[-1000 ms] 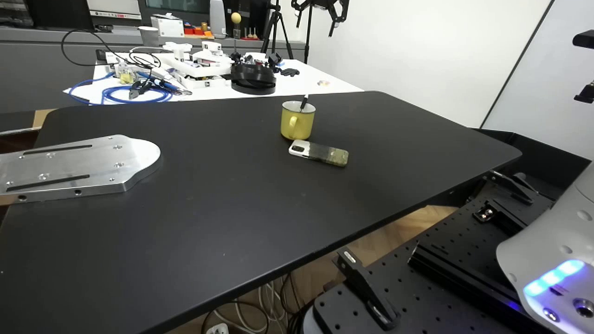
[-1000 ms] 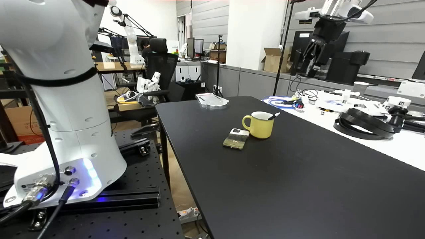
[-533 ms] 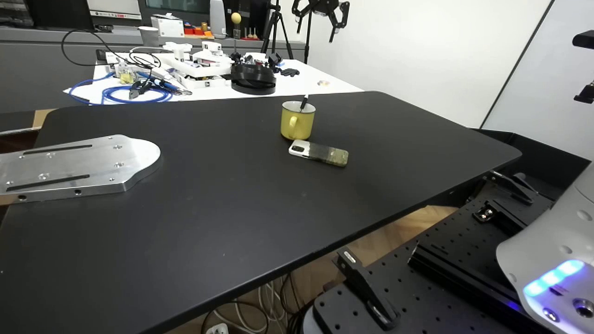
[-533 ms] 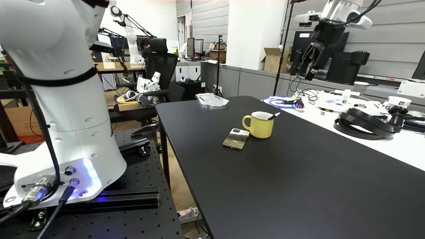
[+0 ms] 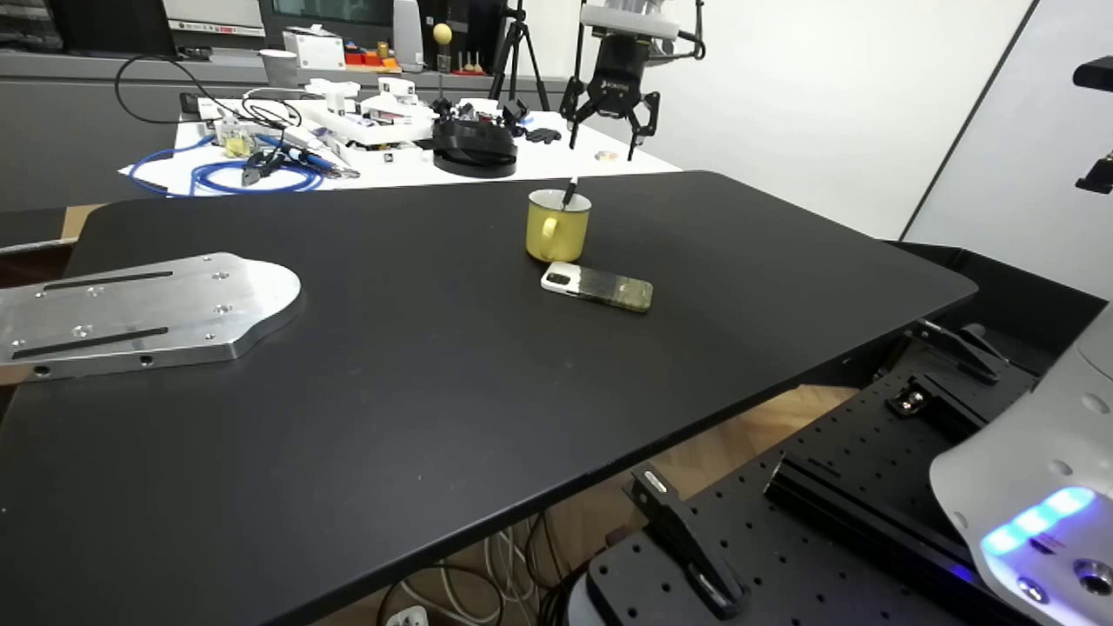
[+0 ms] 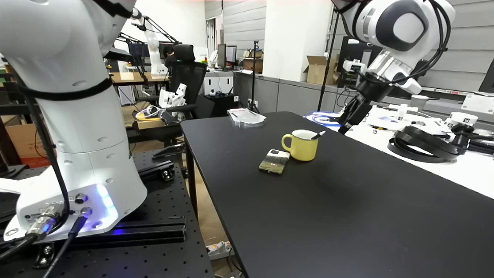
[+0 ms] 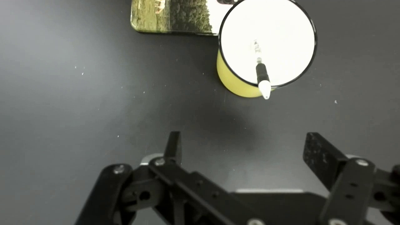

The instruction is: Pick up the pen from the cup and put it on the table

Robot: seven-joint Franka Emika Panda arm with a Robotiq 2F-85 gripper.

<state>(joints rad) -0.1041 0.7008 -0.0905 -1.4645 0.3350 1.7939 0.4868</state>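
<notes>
The yellow cup point(image 5: 565, 230) stands upright on the black table point(image 5: 417, 417); it also shows in an exterior view point(image 6: 304, 148) and the wrist view point(image 7: 236, 82). A black pen with a white end point(image 7: 262, 73) leans in the cup, its white end sticking out over the rim. The pen shows in both exterior views point(image 5: 569, 192) point(image 6: 318, 135). My gripper point(image 7: 245, 145) is open and empty above the tabletop. In the wrist view the cup and pen lie ahead of the fingers. In both exterior views the gripper point(image 5: 603, 149) point(image 6: 342, 130) is apart from the cup.
A phone in a patterned case point(image 6: 274, 161) lies close beside the cup, also in the wrist view point(image 7: 187, 15). A metal plate point(image 5: 156, 309) lies at the table's end. A white-topped table point(image 6: 474, 170) with cables and parts adjoins the black table.
My gripper has come down a long way toward the tabletop, on the pen's side of the cup, staying open. The cup, pen and phone have not moved.
</notes>
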